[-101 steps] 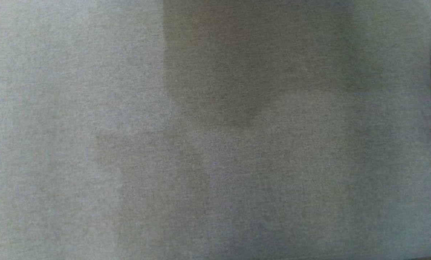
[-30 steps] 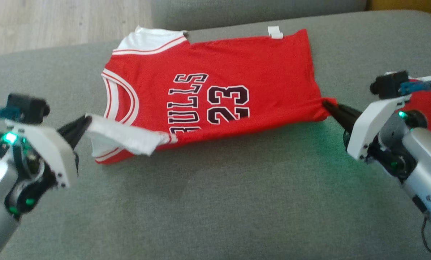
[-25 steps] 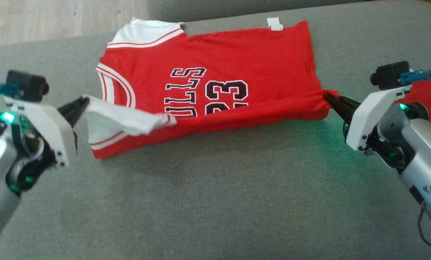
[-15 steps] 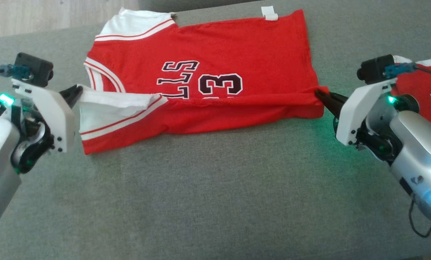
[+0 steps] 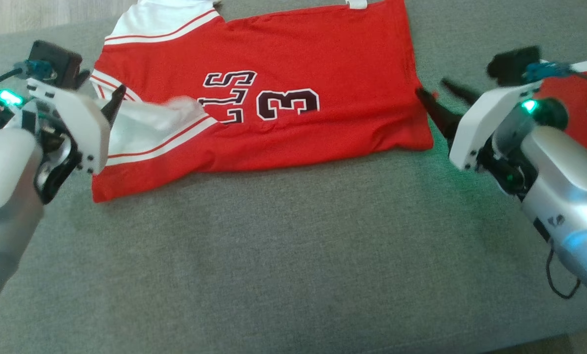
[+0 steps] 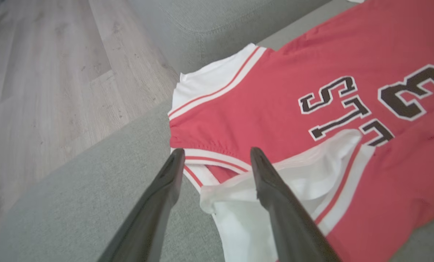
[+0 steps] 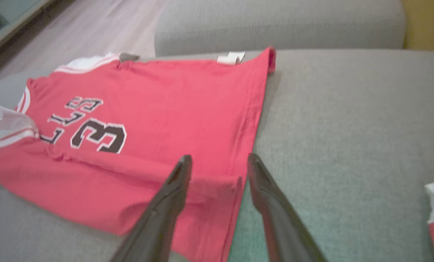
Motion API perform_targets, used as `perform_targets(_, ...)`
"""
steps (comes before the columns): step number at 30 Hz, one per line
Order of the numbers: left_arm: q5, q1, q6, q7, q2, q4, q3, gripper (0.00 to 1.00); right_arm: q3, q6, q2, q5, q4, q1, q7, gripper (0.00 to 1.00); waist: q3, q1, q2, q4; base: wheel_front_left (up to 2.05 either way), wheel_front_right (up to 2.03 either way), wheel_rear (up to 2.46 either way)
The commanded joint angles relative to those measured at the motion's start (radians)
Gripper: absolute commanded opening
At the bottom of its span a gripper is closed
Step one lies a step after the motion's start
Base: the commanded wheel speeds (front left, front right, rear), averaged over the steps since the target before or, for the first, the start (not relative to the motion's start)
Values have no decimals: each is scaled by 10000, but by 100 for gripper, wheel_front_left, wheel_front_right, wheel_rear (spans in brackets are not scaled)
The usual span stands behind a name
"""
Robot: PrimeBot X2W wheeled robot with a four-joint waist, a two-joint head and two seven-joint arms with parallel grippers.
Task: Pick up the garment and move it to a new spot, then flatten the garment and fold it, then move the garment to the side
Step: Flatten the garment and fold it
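Head view has the red jersey lying on the grey sofa cushion up toward 12 o'clock, number side up. Its near long edge is folded over, so part of the lettering is covered. My left gripper is at the jersey's 9 o'clock end, fingers spread wide, tips right at the white sleeve flap, clamping nothing. My right gripper is at the 3 o'clock end, spread apart too, with the hem corner loose between the tips. Another bit of red cloth pokes in further out at 3 o'clock.
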Motion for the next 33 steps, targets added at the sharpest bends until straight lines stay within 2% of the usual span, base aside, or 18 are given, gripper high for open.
perform_targets(1,102,-672,170,-265,317,-47,488,100,-127,-9,39,-48,-124,-223,-351,100,-7,-2,0,4,0,0,0)
perform_targets(5,214,-929,711,-1673,-29,415,877,100,-250,-9,119,-112,69,-344,-1676,100,-103,-2,0,64,0,0,0)
perform_targets(9,-46,-871,1164,-3523,-386,476,1562,100,-532,-9,22,-234,313,-338,-3081,100,-331,-2,0,159,0,0,0)
perform_targets(12,-258,-546,1316,-4688,-613,245,1925,100,-1010,-9,-34,-406,405,-265,-3733,100,-559,-2,0,255,0,0,0)
perform_targets(15,-602,40,1557,-5381,-827,-220,2366,100,-2103,-9,63,-687,244,-36,-3913,100,-854,-2,0,335,0,0,0)
perform_targets(19,-638,1111,2070,-5689,-1007,-1278,2832,100,-4762,-9,516,-1901,-870,903,-3925,100,-1238,-2,0,444,0,0,0)
perform_targets(23,-234,2415,2573,-5729,-1226,-2552,3088,100,-6823,-9,1567,-3445,-2136,2464,-3927,100,-1599,-2,0,575,0,0,0)
perform_targets(24,27,3099,2777,-5732,-1355,-3122,3214,100,-7501,-9,2039,-4467,-2784,3243,-3928,100,-1753,-2,0,638,0,0,0)
perform_targets(25,27,3099,2777,-5732,-1355,-3122,3214,100,-7501,-9,2039,-4467,-2784,3243,-3928,100,-1753,-2,0,638,0,0,0)
perform_targets(27,185,3787,2959,-5733,-1529,-3579,3424,100,-8154,-9,2669,-5195,-3380,4037,-3928,100,-1893,-2,0,681,0,0,0)
perform_targets(30,474,4757,3139,-5734,-1788,-4019,3687,100,-8799,-9,3229,-6269,-4100,5192,-3929,100,-2047,-2,0,753,0,0,0)
perform_targets(33,806,5608,3228,-5735,-2073,-4207,3903,100,-9130,-9,3500,-6942,-4586,6235,-3929,100,-2187,-2,0,822,0,0,0)
